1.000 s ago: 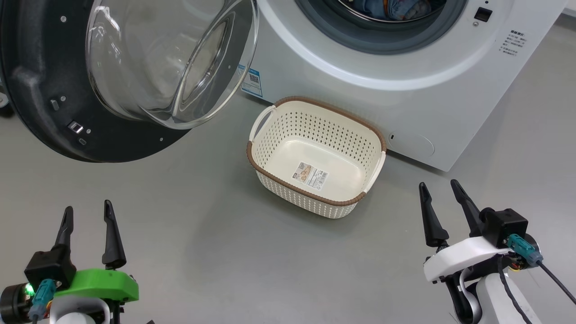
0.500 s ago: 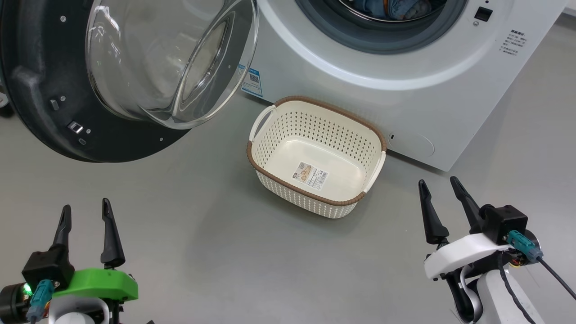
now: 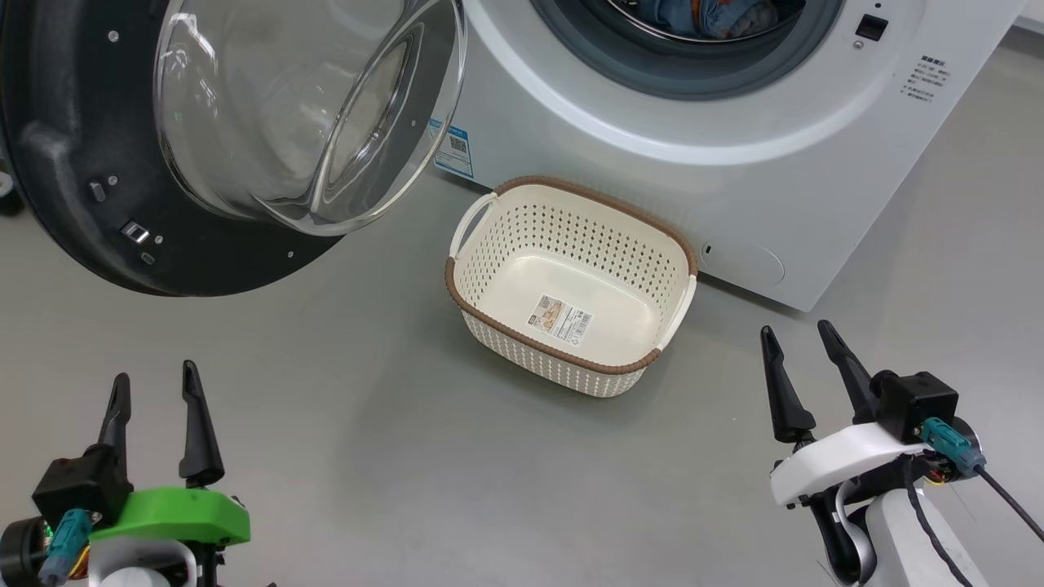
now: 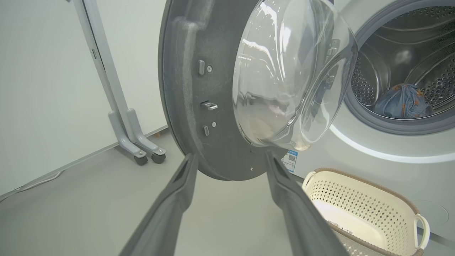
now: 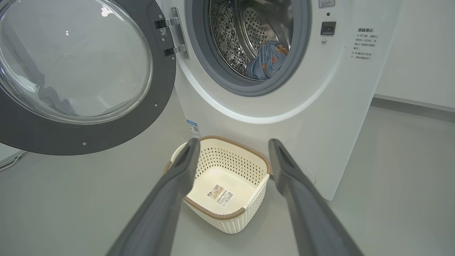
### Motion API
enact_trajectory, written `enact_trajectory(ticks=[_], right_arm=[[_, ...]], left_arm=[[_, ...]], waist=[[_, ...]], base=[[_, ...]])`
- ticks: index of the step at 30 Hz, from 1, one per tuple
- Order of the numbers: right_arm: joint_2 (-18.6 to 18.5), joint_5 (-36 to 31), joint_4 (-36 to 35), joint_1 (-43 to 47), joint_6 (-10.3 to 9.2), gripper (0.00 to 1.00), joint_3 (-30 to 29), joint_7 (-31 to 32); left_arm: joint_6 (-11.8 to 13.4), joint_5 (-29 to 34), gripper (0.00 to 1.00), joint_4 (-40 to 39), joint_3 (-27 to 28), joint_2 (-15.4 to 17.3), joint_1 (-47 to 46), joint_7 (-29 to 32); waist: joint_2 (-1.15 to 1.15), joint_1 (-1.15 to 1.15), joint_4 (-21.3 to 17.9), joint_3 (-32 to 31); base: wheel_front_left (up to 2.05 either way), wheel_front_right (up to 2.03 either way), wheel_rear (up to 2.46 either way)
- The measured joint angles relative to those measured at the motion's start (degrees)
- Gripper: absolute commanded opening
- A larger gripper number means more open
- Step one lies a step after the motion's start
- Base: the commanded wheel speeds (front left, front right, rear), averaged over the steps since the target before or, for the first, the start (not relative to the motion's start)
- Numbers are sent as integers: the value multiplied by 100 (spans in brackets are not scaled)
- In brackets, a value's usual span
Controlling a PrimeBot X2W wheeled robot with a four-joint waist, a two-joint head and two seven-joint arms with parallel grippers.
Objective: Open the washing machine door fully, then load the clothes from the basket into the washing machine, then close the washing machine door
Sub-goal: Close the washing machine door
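1. The left gripper [image 3: 155, 373] is seen at the lower left of the head view, its two dark fingers spread wide with nothing gripped between them.
2. The right gripper [image 3: 795, 328] is seen at the lower right, likewise wide open and empty, near the basket's right end but apart from it.
3. The basket [image 3: 563, 352] is set upright on the grey floor [image 3: 367, 424] between the two grippers, close to the machine's front; a label sticker [image 3: 563, 318] is shown on its bare base.
4. The washing machine door [image 3: 65, 163] is swung wide open to the left, its clear glass bowl bulging toward the basket.
5. The clothes [image 5: 265, 60] are found inside the drum as a light blue bundle, lying low behind the grey gasket.
6. On the white front of the washing machine [image 3: 620, 187], a blue label sticker [image 3: 453, 149] is placed left of the basket and a round service flap [image 3: 742, 262] right of it.
7. In the left wrist view, a wheeled grey stand [image 4: 124, 121] is seen beyond the door, by the wall.
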Motion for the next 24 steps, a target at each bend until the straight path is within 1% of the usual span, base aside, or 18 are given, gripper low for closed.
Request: enact_trajectory(ticks=[3,14,18,19,21,24], right_arm=[[-1,0,1,0,0,100,1,0],[-32,0,2,0,0,100,-14,0],[-33,0,1,0,0,100,-19,0],[-33,0,0,1,0,100,-30,0],[-33,1,0,1,0,100,-37,0],[-35,1,0,1,0,100,-49,0]], left_arm=[[0,-222,0,15,-12,0,3,0],[0,-252,0,22,-12,0,9,0],[0,-368,0,23,3,0,9,0],[1,-743,0,-1,85,-2,4,0],[1,-857,0,-23,123,-2,4,0],[13,-1532,0,-93,242,-2,-15,0]], waist=[[0,0,-1,2],[0,0,-7,22],[0,0,-9,26],[0,0,-9,31],[0,0,-8,34],[0,0,-4,47]], base=[[0,0,0],[0,0,0],[0,0,0],[0,0,0],[0,0,0],[0,0,0]])
